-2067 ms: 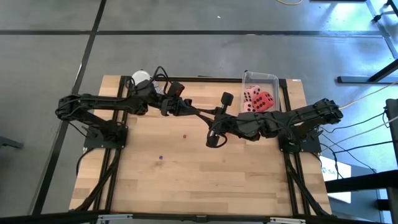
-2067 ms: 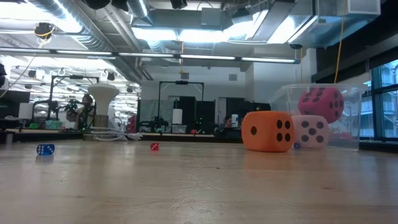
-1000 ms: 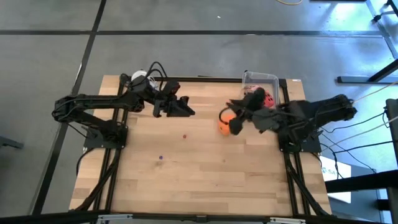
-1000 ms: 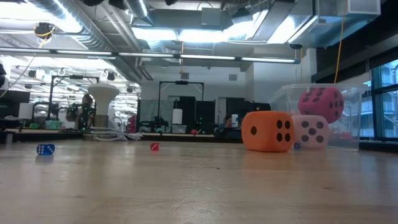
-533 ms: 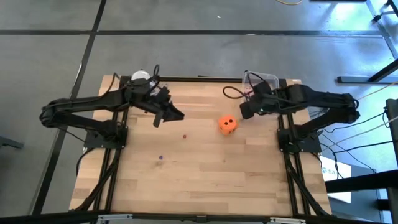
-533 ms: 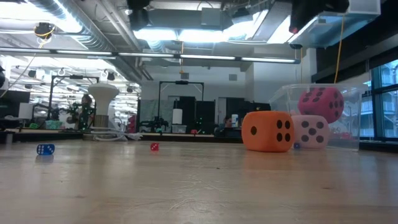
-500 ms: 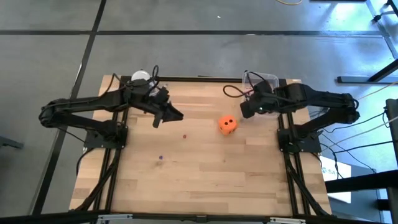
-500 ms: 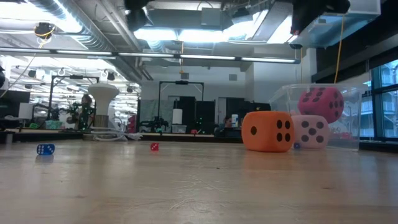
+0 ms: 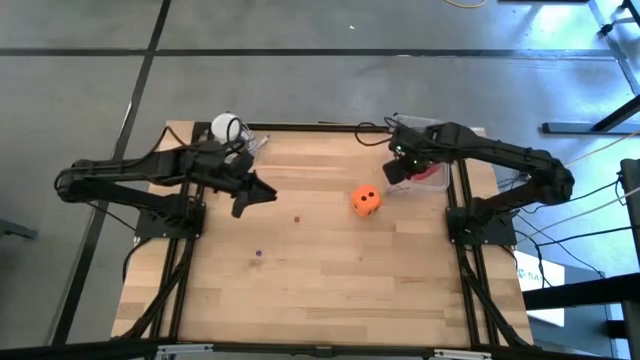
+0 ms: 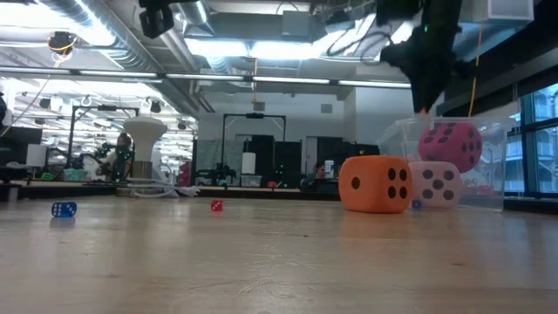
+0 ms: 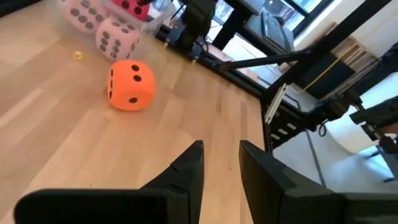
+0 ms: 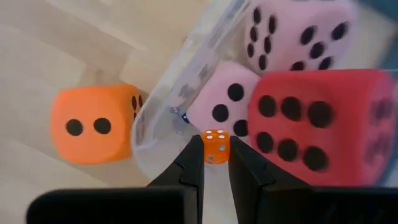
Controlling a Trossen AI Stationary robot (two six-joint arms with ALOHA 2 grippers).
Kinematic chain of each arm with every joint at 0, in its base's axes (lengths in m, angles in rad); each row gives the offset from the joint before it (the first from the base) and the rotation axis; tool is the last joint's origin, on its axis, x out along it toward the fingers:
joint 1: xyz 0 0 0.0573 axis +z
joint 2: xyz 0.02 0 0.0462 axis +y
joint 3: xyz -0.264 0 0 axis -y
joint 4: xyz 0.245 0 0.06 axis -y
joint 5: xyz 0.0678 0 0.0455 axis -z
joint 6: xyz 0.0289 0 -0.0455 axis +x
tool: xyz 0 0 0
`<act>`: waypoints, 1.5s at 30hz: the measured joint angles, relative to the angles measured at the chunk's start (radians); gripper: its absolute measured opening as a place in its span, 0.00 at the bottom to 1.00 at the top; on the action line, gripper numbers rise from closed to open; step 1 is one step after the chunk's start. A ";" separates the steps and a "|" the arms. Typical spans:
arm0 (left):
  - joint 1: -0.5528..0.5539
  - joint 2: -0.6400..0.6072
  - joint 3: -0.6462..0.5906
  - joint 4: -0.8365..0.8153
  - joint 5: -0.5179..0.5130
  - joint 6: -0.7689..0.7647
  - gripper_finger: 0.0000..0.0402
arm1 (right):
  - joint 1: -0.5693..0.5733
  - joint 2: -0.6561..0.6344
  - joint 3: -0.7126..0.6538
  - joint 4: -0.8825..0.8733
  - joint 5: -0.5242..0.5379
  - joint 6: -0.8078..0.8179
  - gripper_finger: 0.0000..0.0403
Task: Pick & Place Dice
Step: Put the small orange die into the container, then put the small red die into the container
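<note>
Right tool [image 12: 215, 163] hovers above binned red die [image 12: 317, 127].
</note>
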 joint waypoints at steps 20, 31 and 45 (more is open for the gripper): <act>-0.030 -0.002 0.000 -0.101 -0.066 0.034 0.23 | -0.070 0.000 -0.101 0.108 -0.074 -0.078 0.16; -0.030 -0.002 0.000 -0.101 -0.069 0.049 0.23 | -0.071 0.000 -0.101 0.110 -0.081 -0.084 0.71; -0.030 -0.002 0.000 -0.102 -0.069 0.049 0.23 | -0.076 0.000 -0.101 0.174 -0.147 -0.093 0.66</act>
